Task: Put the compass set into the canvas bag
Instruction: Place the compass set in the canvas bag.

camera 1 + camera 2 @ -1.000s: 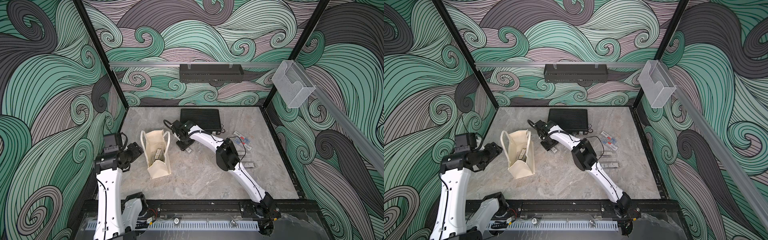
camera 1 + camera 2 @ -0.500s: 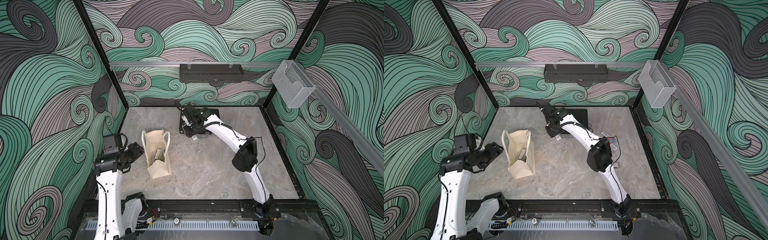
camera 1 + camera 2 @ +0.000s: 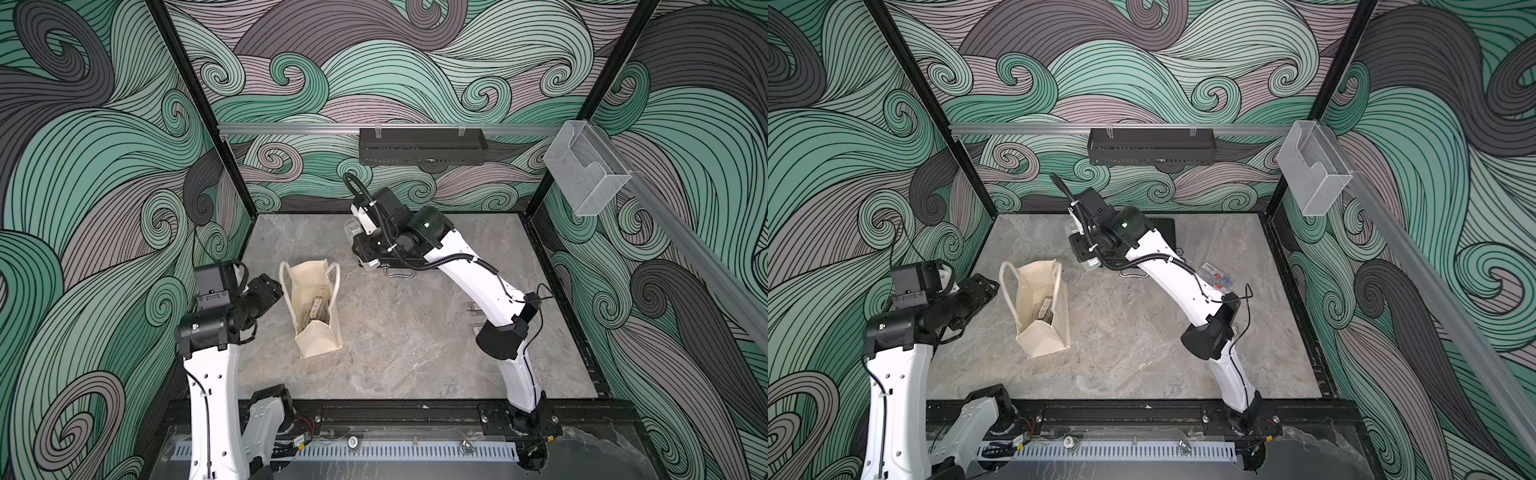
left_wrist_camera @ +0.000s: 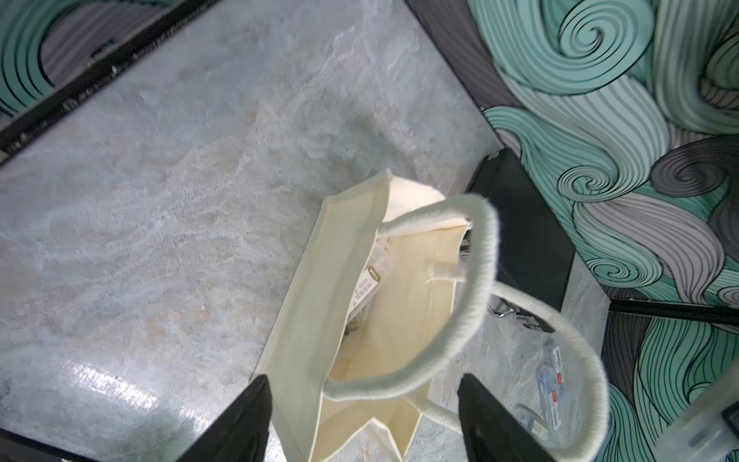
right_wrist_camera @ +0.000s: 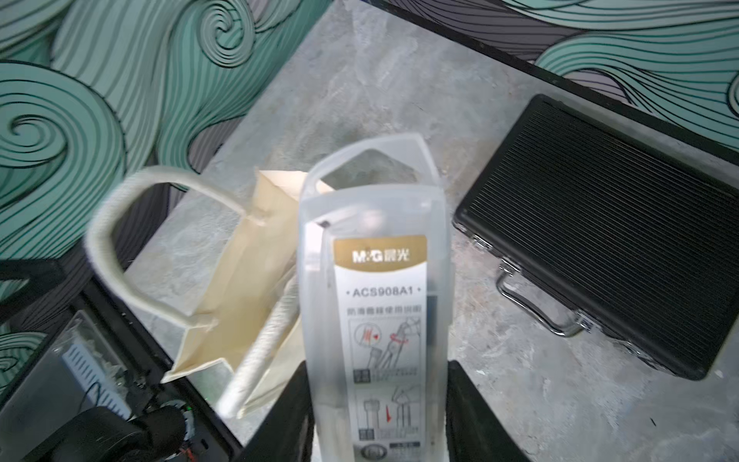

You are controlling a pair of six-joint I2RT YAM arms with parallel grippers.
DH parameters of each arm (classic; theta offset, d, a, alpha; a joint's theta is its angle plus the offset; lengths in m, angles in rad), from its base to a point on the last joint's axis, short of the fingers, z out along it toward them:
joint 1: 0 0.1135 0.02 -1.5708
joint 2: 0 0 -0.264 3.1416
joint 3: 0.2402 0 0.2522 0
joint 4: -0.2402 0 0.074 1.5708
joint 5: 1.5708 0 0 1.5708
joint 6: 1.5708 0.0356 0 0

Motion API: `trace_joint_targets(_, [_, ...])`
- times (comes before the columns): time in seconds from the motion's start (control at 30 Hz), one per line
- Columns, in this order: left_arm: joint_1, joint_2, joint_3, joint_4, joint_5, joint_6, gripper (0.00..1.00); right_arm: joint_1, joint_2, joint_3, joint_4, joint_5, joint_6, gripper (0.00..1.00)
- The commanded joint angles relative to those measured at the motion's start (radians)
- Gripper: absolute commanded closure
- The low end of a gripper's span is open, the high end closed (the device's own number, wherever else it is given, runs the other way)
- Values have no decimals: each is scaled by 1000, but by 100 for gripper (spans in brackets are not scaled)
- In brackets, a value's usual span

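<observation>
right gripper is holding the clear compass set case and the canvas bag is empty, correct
Not empty. The left wrist view shows a labelled pack already lying inside the canvas bag. The rest holds: the right gripper is shut on the clear compass set case.

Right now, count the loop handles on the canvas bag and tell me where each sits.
2. One handle rises from the canvas bag's long side facing the left gripper; the other rises from the opposite long side. None looks hidden.
</observation>
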Motion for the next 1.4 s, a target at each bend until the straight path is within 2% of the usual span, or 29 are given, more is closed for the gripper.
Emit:
trace_joint_targets(0.0, [-9, 13, 88, -16, -38, -23, 25, 43, 40, 66, -12, -24, 34, 53])
trace_joint_targets(0.13, [-18, 26, 98, 15, 17, -42, 25, 94, 65, 77, 31, -65, 45, 53])
trace_joint_targets(0.33, [-34, -8, 27, 106, 131, -61, 25, 135, 90, 80, 93, -103, 67, 53])
trace_joint_targets(0.53, [-50, -13, 40, 134, 140, -75, 25, 157, 119, 75, 147, -167, 112, 53])
trace_joint_targets(0.87, [-59, -32, 43, 134, 131, -86, 25, 164, 206, 80, 222, -168, 201, 51])
trace_joint_targets(1.37, [-64, -69, -19, 83, 75, -61, 25, 158, 344, 74, 190, -81, 241, 50])
